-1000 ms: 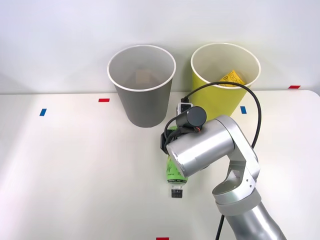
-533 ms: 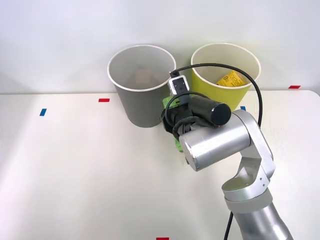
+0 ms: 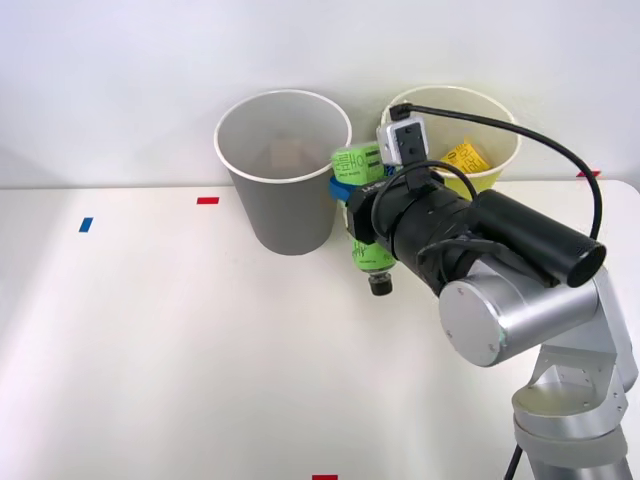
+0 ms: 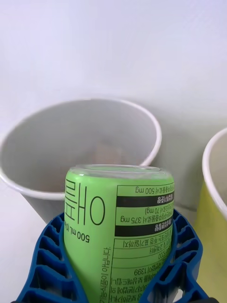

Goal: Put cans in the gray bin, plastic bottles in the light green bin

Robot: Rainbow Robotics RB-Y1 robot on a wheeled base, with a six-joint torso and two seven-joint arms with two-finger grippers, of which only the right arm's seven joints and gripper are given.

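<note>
plastic bottle, wrapped in its bright green label, hangs cap-down in the right gripper, lifted clear of the white table and sitting in the gap between the two bins. the wrist view shows the blue ribbed fingers curled around both sides of the bottle, pinching its body below the clear base, which points up and toward the far wall. the gray bin stands just to the left of the bottle, and the light green bin just to its right, partly hidden behind the arm; a yellow packet-like thing lies inside the green one. in the wrist view the gray bin is in line with the bottle, while the light green bin's rim shows off to one side. the step in hand looks like the carry: the bottle is grasped and raised but not yet over any bin. the next move, as a judgement, calls for shifting the bottle to the right and a little farther, over the light green rim, since it now sits nearer the gray mouth than it should. the bottle would need to clear the white rim before the fingers spread, or it could catch the edge and tip out onto the table.
</note>
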